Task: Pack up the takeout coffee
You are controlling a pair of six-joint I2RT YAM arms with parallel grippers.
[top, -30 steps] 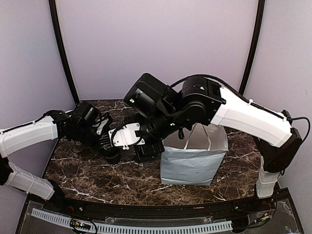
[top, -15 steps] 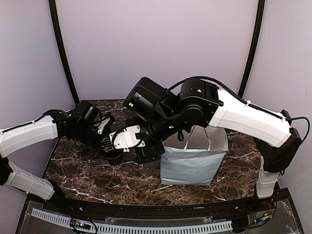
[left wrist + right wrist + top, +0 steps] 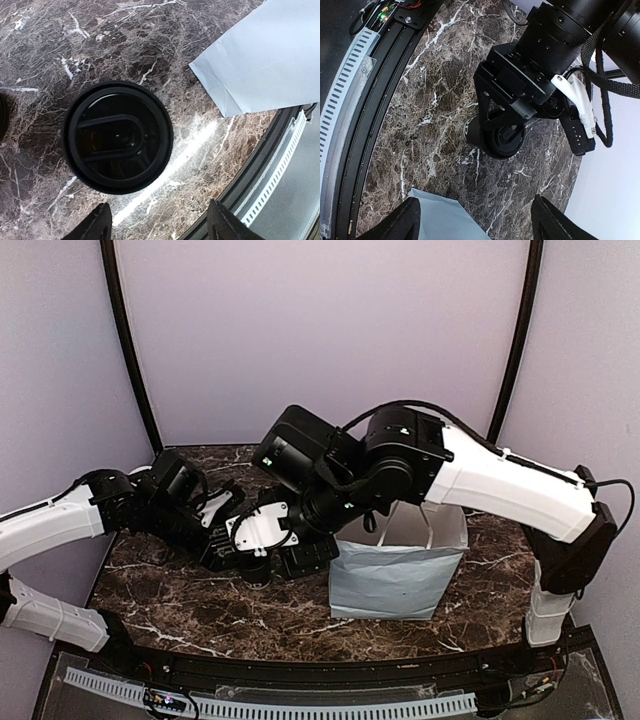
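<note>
The takeout coffee [image 3: 118,137], a dark cup with a round black lid, stands on the marble table [image 3: 165,30]. It also shows in the top view [image 3: 252,568] and the right wrist view [image 3: 497,139]. My left gripper [image 3: 159,226] is open just above it, and the lid lies ahead of its fingertips [image 3: 96,226], not between them. My right gripper [image 3: 479,222] is open and empty, over the table between the cup and the pale paper bag [image 3: 398,570]. The bag stands open to the right of the cup, and its corner shows in both wrist views [image 3: 260,65] [image 3: 437,220].
The table's near edge carries a black curved rail with a white perforated strip [image 3: 300,706], to the left of the cup in the right wrist view [image 3: 350,100]. The right arm's bulky wrist [image 3: 400,455] hangs over the bag and the left gripper [image 3: 222,545].
My left arm has moved right toward the bag, and the dark cup under it now sits farther right. The right gripper has dropped slightly lower.
</note>
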